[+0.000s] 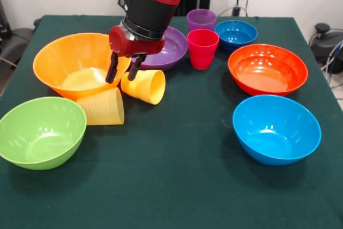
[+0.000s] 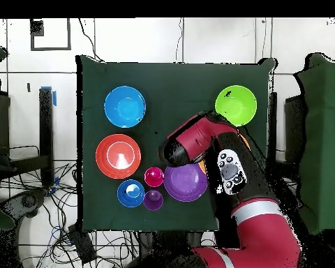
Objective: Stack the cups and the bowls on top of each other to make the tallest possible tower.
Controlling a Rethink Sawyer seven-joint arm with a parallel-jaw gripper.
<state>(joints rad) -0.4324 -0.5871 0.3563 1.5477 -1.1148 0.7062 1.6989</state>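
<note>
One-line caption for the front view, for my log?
Open gripper hovers above two tipped yellow cups, beside the orange-yellow bowl; nothing stacked yet.

largest bowl (image 1: 75, 63): tabletop left edge, far half | two cups on their sides (image 1: 143, 85) (image 1: 102, 106): just before it | two upright cups (image 1: 202, 48) (image 1: 201, 20): far edge, centre | three bowls (image 1: 276, 128) (image 1: 267, 68) (image 1: 236, 32): along right edge

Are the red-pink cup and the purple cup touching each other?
Cannot tell. In the front view the red-pink cup overlaps the purple cup behind it; the overhead view shows them close together, with no plain gap or contact.
</note>
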